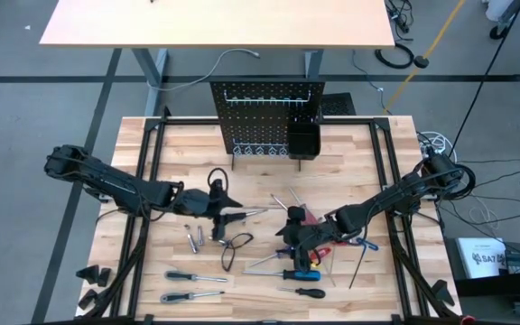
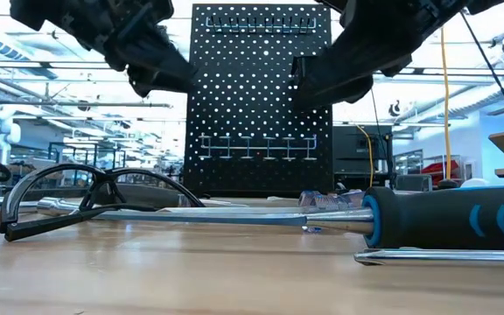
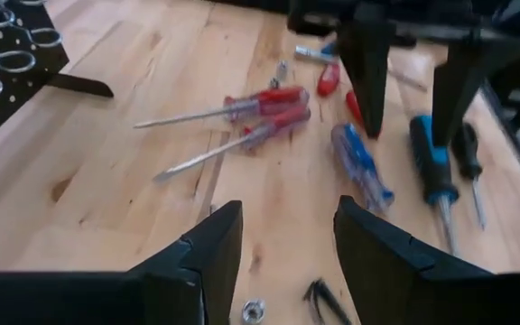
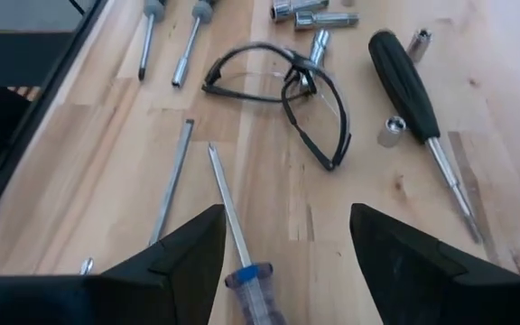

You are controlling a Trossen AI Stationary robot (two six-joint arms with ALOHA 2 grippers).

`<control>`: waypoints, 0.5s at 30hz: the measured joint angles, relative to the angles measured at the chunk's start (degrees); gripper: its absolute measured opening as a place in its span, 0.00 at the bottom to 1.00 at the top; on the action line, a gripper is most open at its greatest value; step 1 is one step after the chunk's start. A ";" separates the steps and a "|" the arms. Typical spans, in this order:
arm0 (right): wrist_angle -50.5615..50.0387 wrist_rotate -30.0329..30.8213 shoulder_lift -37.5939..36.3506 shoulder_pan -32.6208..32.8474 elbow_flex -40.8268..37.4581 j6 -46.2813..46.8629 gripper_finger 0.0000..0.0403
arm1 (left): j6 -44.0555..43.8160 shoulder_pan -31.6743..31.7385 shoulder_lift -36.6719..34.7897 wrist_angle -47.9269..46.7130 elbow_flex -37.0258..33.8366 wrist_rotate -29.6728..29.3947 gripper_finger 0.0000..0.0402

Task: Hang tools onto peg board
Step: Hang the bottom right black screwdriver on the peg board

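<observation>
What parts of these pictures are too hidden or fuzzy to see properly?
- Low view: the black-and-blue screwdriver handle runs off the picture's edge.
- Low view: the right edge of the peg board is partly hidden behind the right gripper.
- High view: the bin is too dark to see inside.
- Right wrist view: the blue-handled screwdriver is cut off at its handle, between the open right gripper fingers.
- Left wrist view: beyond the open left gripper, the small silver nut is blurred.
</observation>
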 joint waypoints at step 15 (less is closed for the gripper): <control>10.55 0.04 0.00 -1.46 0.00 -2.95 0.57 | 2.84 -6.39 0.04 -0.73 0.02 -0.74 0.44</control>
